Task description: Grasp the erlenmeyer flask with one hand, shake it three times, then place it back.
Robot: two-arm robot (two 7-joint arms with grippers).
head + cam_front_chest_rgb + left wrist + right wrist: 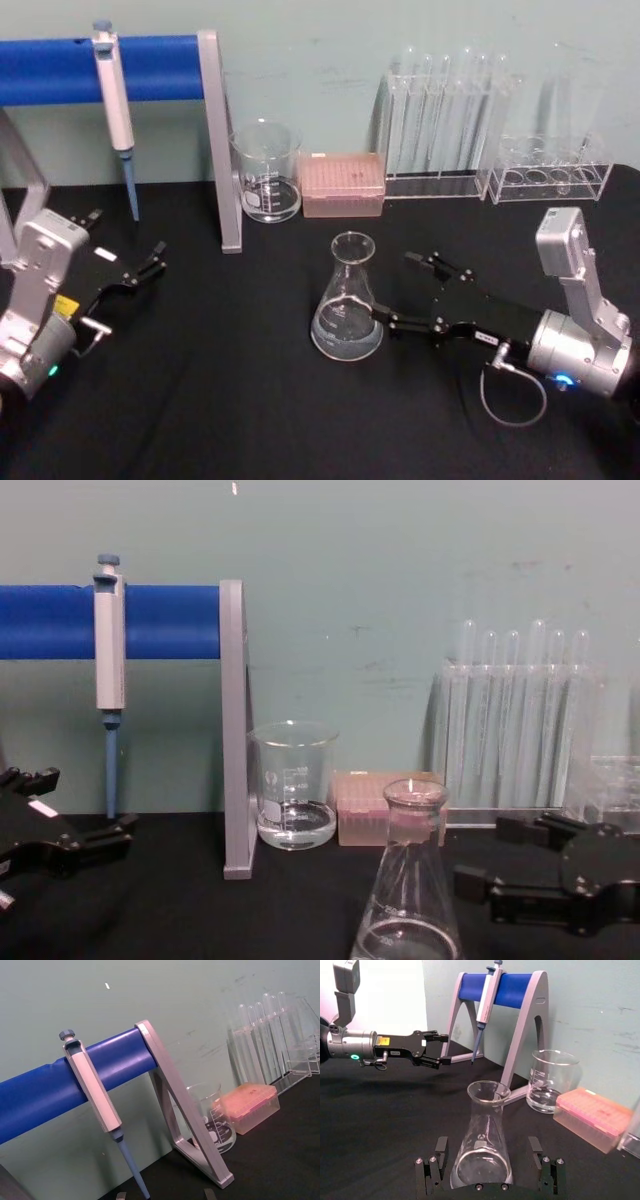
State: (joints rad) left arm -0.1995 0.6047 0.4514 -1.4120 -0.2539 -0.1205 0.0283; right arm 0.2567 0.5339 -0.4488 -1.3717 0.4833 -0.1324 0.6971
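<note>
The erlenmeyer flask stands upright on the black table near the middle, clear glass with a little liquid in its wide base. It also shows in the right wrist view and the chest view. My right gripper reaches in from the right and is open. Its two fingers stand on either side of the flask, with a gap on each side. My left gripper rests open at the table's left, far from the flask, and appears across the table in the right wrist view.
Behind the flask stand a glass beaker and a pink tip box. Test tube racks line the back right. A pipette hangs on a blue-barred stand at the back left.
</note>
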